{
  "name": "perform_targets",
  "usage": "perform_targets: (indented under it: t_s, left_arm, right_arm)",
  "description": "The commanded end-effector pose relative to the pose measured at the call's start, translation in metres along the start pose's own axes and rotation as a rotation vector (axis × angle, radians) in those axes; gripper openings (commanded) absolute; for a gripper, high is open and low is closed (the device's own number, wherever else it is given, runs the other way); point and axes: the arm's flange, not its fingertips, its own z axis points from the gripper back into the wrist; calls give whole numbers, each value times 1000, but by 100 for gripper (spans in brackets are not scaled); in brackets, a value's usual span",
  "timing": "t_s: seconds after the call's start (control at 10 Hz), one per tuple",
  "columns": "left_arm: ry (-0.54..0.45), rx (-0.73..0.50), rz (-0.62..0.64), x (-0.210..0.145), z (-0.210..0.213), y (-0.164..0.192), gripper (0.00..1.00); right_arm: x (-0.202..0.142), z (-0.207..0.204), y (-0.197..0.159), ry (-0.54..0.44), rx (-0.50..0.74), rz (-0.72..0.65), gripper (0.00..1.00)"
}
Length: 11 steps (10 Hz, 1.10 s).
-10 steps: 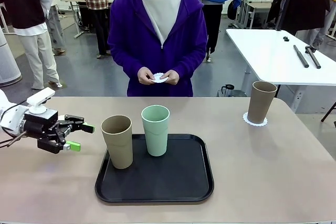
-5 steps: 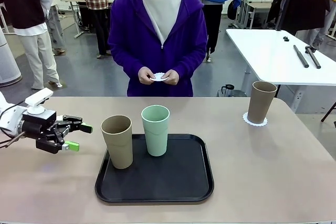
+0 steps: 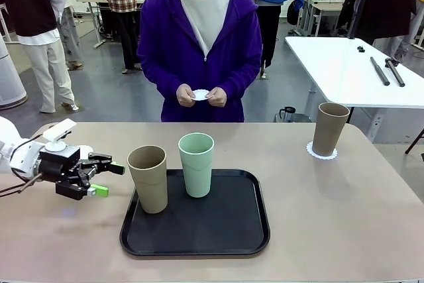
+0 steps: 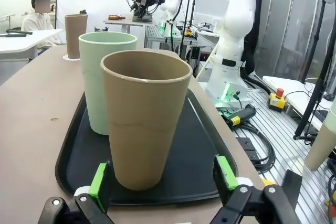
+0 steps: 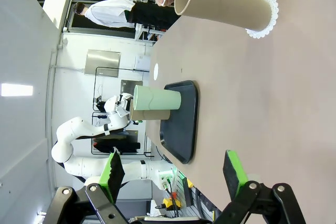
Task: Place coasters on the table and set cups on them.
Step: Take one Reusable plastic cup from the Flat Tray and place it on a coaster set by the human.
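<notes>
Risk: the left hand (image 3: 109, 179) sits at 9 o'clock of the near tan cup (image 3: 148, 178), just short of its wall. An off-centre grip could tip the cup into the green cup (image 3: 196, 164) at its 1 o'clock. Both stand on the black tray (image 3: 199, 251).

Left hand: fingers wide apart, just short of the cup, holding nothing.

Right hand (image 5: 173, 174): fingers apart, empty.

At 2 o'clock from the tray, a second tan cup (image 3: 329, 128) stands on a coaster (image 3: 322, 152) on the desk (image 3: 344, 217).

Beyond, the person's hands (image 3: 216, 97) hold another coaster (image 3: 200, 95).
</notes>
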Motion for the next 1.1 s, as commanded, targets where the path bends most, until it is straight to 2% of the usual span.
perform_targets:
  t_s: [0.0, 0.2, 1.0]
  left_arm:
    - [-43, 32, -87, -8, -11, 7, 100]
    - [-60, 27, -111, -15, -19, 12, 100]
    - [-63, -28, -68, -23, -58, 25, 100]
  right_arm:
    - [-1, 0, 0, -1, 4, 1, 100]
    - [-1, 0, 0, -1, 4, 1, 100]
    - [-1, 0, 0, -1, 4, 1, 100]
